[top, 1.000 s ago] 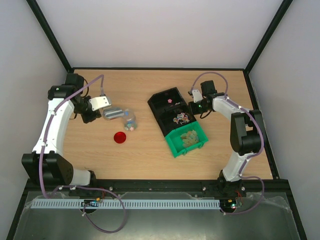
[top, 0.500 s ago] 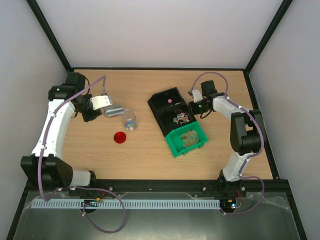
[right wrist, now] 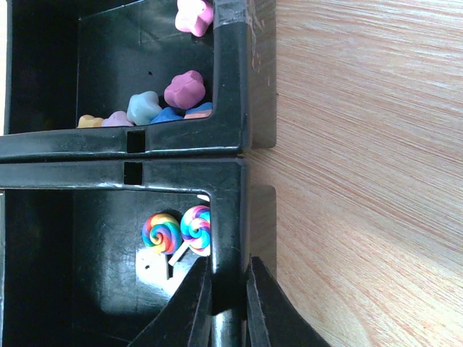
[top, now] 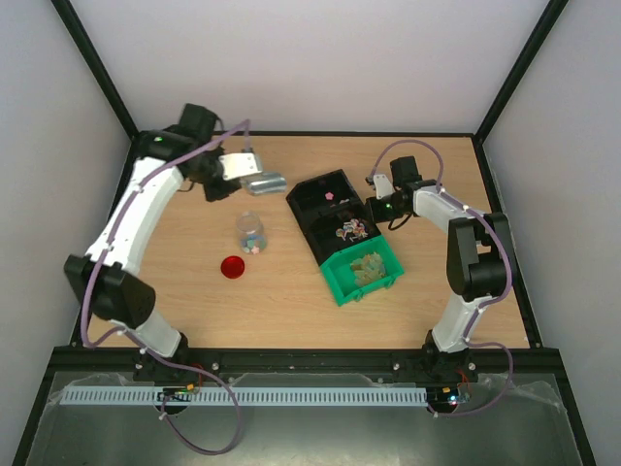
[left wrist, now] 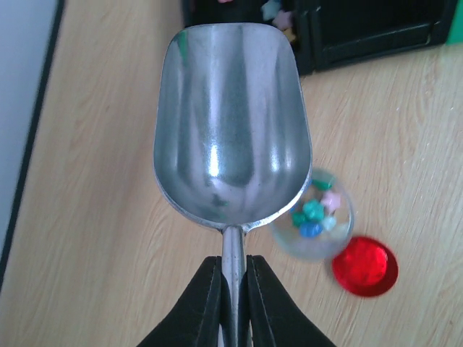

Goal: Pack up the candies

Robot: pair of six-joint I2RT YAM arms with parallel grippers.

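My left gripper (top: 236,167) is shut on the handle of the silver scoop (top: 264,181), held above the table just left of the black bins. In the left wrist view the scoop bowl (left wrist: 230,130) looks empty, with my gripper (left wrist: 233,289) clamped on its stem. A clear jar (top: 251,233) holds a few candies (left wrist: 315,215). More candies lie in the black bins: pastel stars (right wrist: 184,88) and swirled lollipops (right wrist: 163,233). Greenish-tan ones fill the green bin (top: 366,272). My right gripper (top: 388,207) is shut on the black bin's wall (right wrist: 230,166).
The round red lid (top: 232,268) lies flat on the table near the jar, also in the left wrist view (left wrist: 364,265). The black bins (top: 325,194) and the green bin stand in a slanted row right of centre. Black frame posts edge the table.
My left arm has swung the scoop from beside the jar's mouth up and to the far right, toward the black bins. The right arm has not moved.
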